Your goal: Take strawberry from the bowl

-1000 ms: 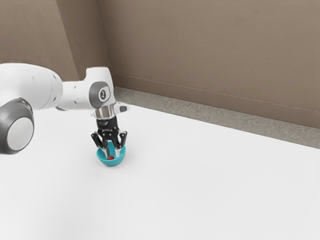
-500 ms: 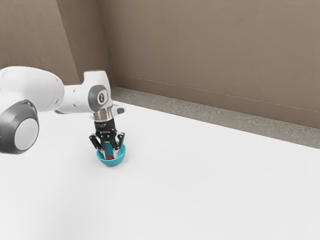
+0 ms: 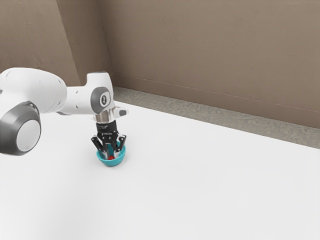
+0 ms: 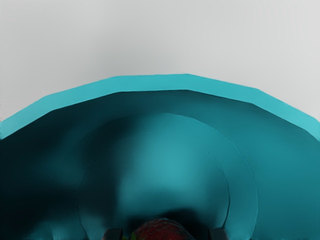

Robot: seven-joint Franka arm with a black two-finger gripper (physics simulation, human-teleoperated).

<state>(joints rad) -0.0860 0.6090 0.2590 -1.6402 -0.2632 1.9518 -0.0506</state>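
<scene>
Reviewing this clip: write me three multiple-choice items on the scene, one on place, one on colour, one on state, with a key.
1. Where is the strawberry?
A) inside the bowl
B) on the bare table
C) on top of the arm

2. What colour is the bowl?
A) yellow
B) white
C) teal

3. How do the gripper's fingers stand?
A) pressed together
B) apart
C) crossed

Key:
1 A: red shows within the bowl's rim.
2 C: both views show teal walls.
3 B: dark fingertips flank the strawberry in the wrist view.
</scene>
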